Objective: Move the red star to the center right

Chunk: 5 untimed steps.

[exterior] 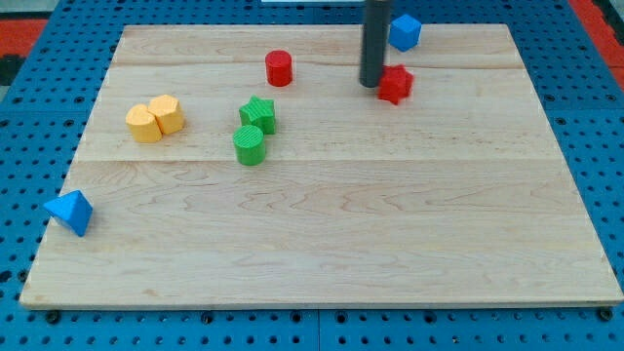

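Note:
The red star [396, 85] lies near the view's top, right of centre, on the wooden board [322, 244]. My tip [371, 84] is at the end of the dark rod, right against the star's left side; whether it touches cannot be told. A blue cube [405, 31] sits just above the star near the board's top edge.
A red cylinder [279, 68] stands left of the rod. A green star [257, 114] and a green cylinder [250, 144] sit mid-left. Two yellow blocks [155, 119] lie side by side further left. A blue pyramid-like block [70, 212] sits at the left edge.

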Tool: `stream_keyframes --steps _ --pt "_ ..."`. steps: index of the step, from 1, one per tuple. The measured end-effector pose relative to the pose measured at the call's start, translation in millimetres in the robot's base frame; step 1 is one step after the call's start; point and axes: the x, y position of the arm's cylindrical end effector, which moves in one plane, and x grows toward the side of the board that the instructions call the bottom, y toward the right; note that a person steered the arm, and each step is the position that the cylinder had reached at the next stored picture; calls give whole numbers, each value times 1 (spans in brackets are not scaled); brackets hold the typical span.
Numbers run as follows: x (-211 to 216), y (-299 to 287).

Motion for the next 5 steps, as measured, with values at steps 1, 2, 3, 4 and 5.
stream_keyframes --steps 1,2,3,4,5 --pt "13 38" --pt "-3 41" --pt "41 118" --pt "39 69" --pt "-19 26"
